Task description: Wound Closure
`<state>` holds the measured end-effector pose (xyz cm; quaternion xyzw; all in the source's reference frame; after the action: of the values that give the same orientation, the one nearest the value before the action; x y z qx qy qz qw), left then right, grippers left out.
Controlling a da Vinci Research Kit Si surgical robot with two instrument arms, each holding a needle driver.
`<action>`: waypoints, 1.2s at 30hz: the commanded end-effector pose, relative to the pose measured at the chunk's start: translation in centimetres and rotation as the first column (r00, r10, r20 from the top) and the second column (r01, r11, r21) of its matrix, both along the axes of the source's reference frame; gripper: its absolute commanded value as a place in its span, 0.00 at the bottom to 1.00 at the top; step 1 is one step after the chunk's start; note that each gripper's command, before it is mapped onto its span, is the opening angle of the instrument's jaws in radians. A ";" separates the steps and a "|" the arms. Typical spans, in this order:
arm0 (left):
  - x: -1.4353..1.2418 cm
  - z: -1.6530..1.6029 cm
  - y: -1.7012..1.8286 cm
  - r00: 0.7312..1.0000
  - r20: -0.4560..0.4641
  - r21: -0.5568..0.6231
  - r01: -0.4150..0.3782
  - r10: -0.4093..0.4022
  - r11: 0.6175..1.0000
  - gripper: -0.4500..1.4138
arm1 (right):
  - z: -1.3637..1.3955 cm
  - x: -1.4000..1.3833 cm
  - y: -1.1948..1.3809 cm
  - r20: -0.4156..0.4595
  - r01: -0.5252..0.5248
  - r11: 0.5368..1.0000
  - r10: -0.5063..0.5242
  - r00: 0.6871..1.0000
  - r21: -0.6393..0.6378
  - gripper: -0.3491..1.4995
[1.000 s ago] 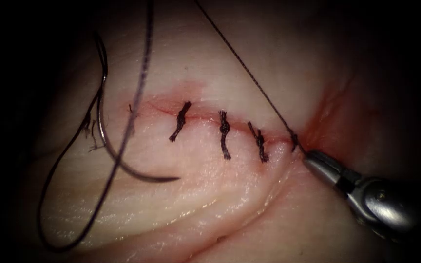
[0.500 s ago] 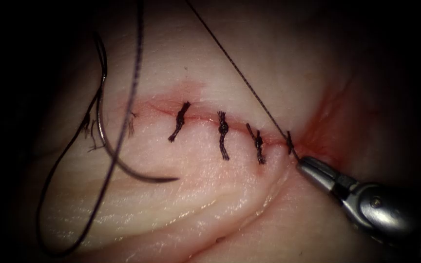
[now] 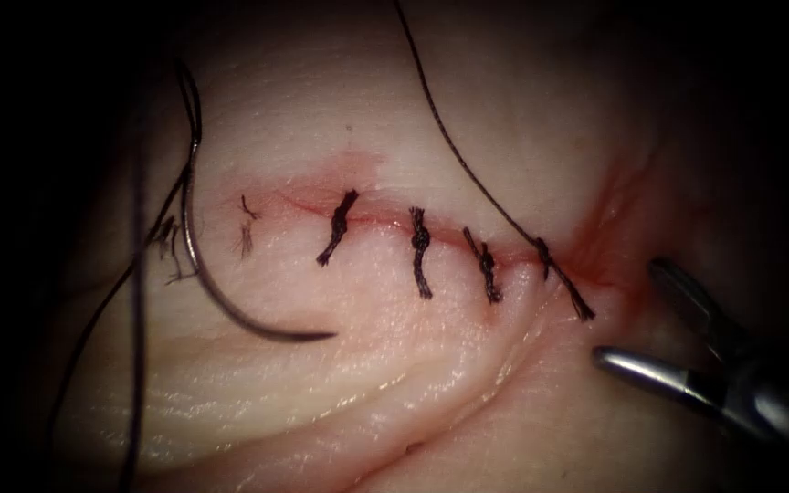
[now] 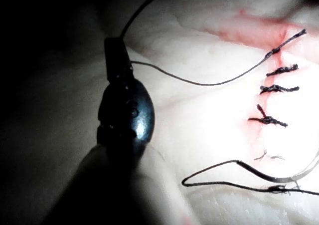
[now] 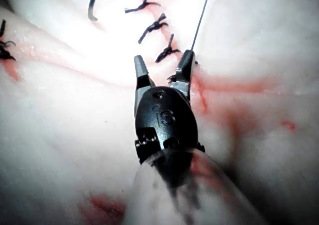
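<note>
The right tool (image 3: pixel 664 324) at the lower right has let go of the thread (image 3: pixel 468 169); its jaws now stand apart, empty, beside the rightmost stitch (image 3: pixel 561 278). The thread has gone slack. The left tool (image 4: pixel 117 60) has its jaws clamped on the thread. The needle (image 3: pixel 216 292) lies free on the tissue (image 3: pixel 367 383), left of the cut (image 3: pixel 376 219).

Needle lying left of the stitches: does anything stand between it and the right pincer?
Yes. The open, empty right pincer is at the cut's right end; the needle lies free on the tissue, with the stitches and thread between.
</note>
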<state>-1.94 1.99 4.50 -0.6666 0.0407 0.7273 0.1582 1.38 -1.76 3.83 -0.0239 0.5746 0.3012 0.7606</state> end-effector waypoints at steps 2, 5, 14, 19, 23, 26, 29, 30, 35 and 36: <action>-0.10 -0.12 0.01 1.000 0.022 0.011 -0.013 0.013 1.000 0.00 | -0.04 0.17 0.15 0.019 0.015 1.000 -0.015 1.000 0.024 0.64; -0.15 -0.39 -0.04 0.999 0.046 0.013 -0.023 0.022 1.000 0.00 | -0.01 0.30 0.26 0.062 0.041 0.998 -0.045 0.997 0.057 0.62; -0.32 -0.97 -0.19 0.992 0.114 -0.005 -0.047 0.047 0.999 0.00 | 0.32 0.67 0.41 0.137 0.028 0.999 -0.033 0.990 0.040 0.62; -0.41 -1.03 -0.26 0.991 0.128 -0.014 -0.046 0.047 0.999 0.00 | 0.40 0.79 0.49 0.177 0.048 0.999 -0.052 0.983 0.026 0.56; -0.47 -1.02 -0.29 0.990 0.128 -0.016 -0.052 0.053 0.999 0.00 | 0.46 0.91 0.54 0.191 0.043 0.999 -0.045 0.981 0.010 0.60; -0.49 -1.04 -0.31 0.990 0.134 -0.018 -0.053 0.055 0.998 0.00 | 0.51 0.96 0.58 0.204 0.047 0.999 -0.044 0.978 -0.010 0.55; -0.50 -1.07 -0.34 0.989 0.138 -0.018 -0.058 0.060 0.998 0.00 | 0.60 0.96 0.63 0.207 0.044 0.999 -0.040 0.977 -0.012 0.55; -0.51 -1.08 -0.35 0.989 0.138 -0.018 -0.058 0.060 0.998 0.00 | 0.62 0.96 0.64 0.209 0.043 0.999 -0.039 0.977 -0.013 0.56; -0.55 -1.12 -0.38 0.988 0.141 -0.019 -0.060 0.062 0.998 0.00 | 0.74 0.97 0.66 0.218 0.047 0.999 -0.042 0.975 -0.016 0.56; -0.56 -1.13 -0.39 0.988 0.140 -0.018 -0.062 0.064 0.998 0.00 | 0.75 0.97 0.66 0.219 0.046 0.999 -0.041 0.975 -0.016 0.54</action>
<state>-2.45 1.55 3.33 -0.7184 0.0129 0.6825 0.1339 2.29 -1.12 4.55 -0.0532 0.4899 0.2722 0.8265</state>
